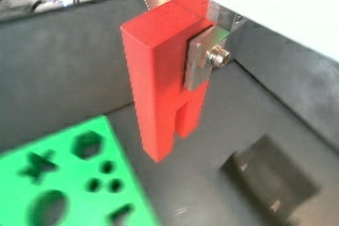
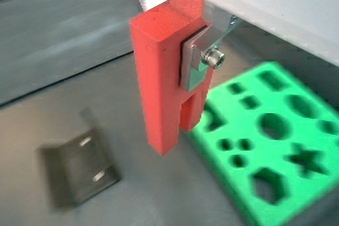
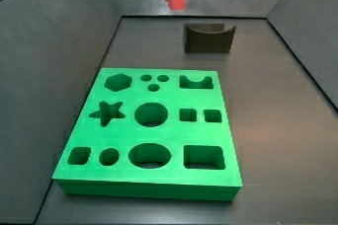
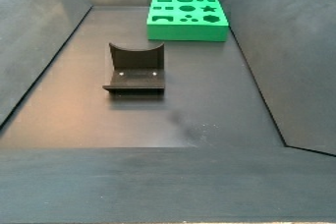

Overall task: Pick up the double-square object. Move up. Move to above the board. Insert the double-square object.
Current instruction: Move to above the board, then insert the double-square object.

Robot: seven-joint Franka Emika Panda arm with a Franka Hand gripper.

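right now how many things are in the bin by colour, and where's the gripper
red: 1, the double-square object, held in the gripper, lifted off the floor beside the board
green: 1, the board
dark: 1, the fixture
total: 3

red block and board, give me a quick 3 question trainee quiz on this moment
1. True or false: the red block rests in the board.
2. The gripper is: A open, B shut on the red block, C out of view.
3. What dark part stands on the floor apart from the board?

Key: 1 false, it hangs above the floor in both wrist views. 2 B. 3 the fixture.
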